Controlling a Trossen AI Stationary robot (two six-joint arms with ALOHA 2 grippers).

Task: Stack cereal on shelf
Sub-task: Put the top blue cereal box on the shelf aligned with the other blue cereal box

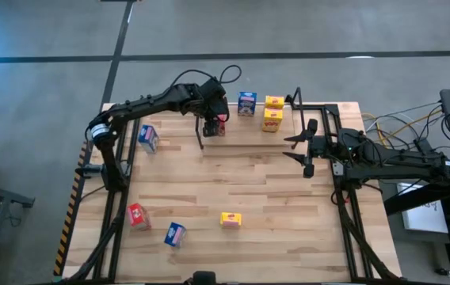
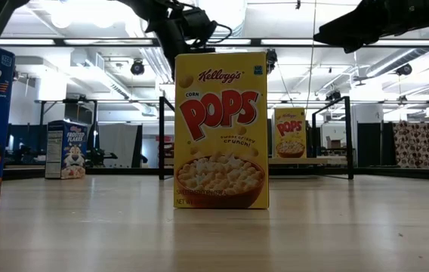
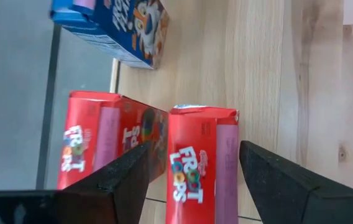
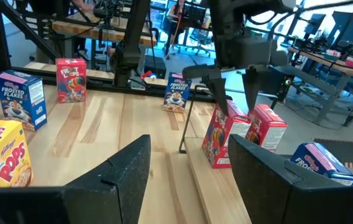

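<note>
My left gripper (image 1: pixel 213 120) is open above the shelf's (image 1: pixel 320 109) left end. Its fingers stand on either side of the upper end of a red cereal box (image 3: pixel 195 162), which stands on the shelf board beside a second red box (image 3: pixel 99 146). Both red boxes also show in the right wrist view (image 4: pixel 219 140). A blue box (image 1: pixel 246 103) and two yellow boxes (image 1: pixel 272 112) sit farther right on the shelf. My right gripper (image 1: pixel 304 144) waits open at the shelf's right end. My left gripper comes at the red box's top end (image 3: pixel 202 113) from above, pointing down, one finger (image 3: pixel 123 174) on each broad side. The box stands upright on the shelf board. Whether either finger touches it I cannot tell.
Loose boxes stand on the table: a blue one (image 1: pixel 147 138) at the left, and a red (image 1: pixel 136 215), a blue (image 1: pixel 174 234) and a yellow (image 1: pixel 230 220) near the front edge. The yellow one (image 2: pixel 220 128) fills the low view. Bare wood lies mid-table.
</note>
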